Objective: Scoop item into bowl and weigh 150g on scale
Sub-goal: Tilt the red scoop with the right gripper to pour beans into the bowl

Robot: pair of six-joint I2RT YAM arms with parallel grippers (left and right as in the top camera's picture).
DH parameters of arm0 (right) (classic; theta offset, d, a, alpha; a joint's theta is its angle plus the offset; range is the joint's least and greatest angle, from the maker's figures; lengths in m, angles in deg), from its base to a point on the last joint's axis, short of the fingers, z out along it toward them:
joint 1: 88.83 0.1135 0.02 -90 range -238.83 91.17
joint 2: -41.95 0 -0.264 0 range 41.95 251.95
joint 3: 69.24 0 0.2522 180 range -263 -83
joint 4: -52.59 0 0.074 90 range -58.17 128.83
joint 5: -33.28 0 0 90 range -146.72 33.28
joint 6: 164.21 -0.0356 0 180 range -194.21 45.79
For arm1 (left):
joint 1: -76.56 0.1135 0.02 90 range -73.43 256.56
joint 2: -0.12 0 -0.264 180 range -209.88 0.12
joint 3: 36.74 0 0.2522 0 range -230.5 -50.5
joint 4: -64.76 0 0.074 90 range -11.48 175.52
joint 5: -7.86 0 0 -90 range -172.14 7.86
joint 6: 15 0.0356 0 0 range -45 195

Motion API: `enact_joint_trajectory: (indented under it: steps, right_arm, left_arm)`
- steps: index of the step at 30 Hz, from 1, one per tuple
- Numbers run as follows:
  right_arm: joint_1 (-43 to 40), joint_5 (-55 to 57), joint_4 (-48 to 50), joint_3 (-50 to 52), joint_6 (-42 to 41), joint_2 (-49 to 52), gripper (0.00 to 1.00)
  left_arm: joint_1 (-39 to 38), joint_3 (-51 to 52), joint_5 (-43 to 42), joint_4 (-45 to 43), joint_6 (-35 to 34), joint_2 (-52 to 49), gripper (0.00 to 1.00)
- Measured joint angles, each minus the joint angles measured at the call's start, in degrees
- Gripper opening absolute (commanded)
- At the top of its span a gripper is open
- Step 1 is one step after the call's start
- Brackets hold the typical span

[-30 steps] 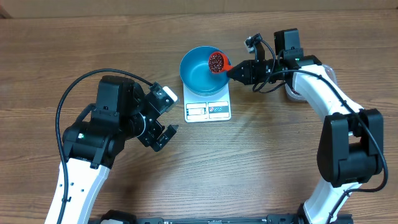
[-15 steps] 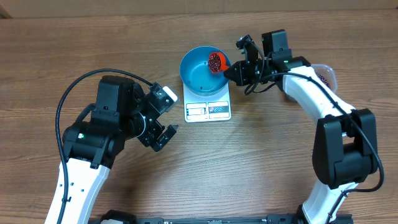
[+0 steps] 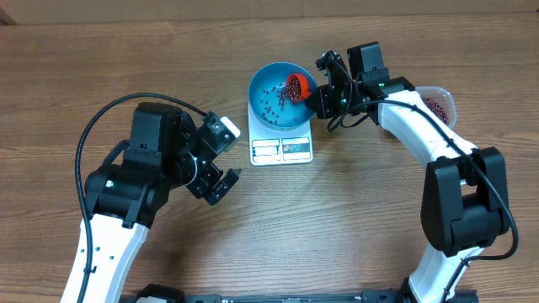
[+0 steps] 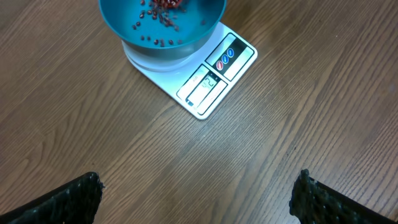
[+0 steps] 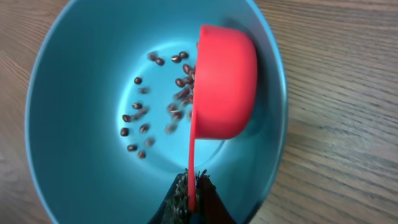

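Now right arm (image 3: 414, 119) reaches over bowl (image 3: 252, 91), right jaws clamping tipped scoop (image 3: 295, 86); left jaws gape wide.

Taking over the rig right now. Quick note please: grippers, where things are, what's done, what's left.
Left gripper: open, empty, hovering to the left of the scale.
Right gripper: shut on the handle of the red scoop, which is tipped on its side over the blue bowl.
The bowl sits on the scale with a thin scatter of beans inside. Clear tub with more beans sits by the right arm.
Done: a pour is under way.
Left: keep scooping to the target weight. The display is too small to read.
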Motion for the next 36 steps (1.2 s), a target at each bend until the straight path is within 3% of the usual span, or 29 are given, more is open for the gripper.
enact_joint_trajectory:
  steps: [36]
  right_arm:
    - [0.0,5.8,-4.5,-0.1,7.2,-1.9,0.04]
  left_arm:
    - [0.0,0.0,0.0,0.0,0.0,0.0,1.00]
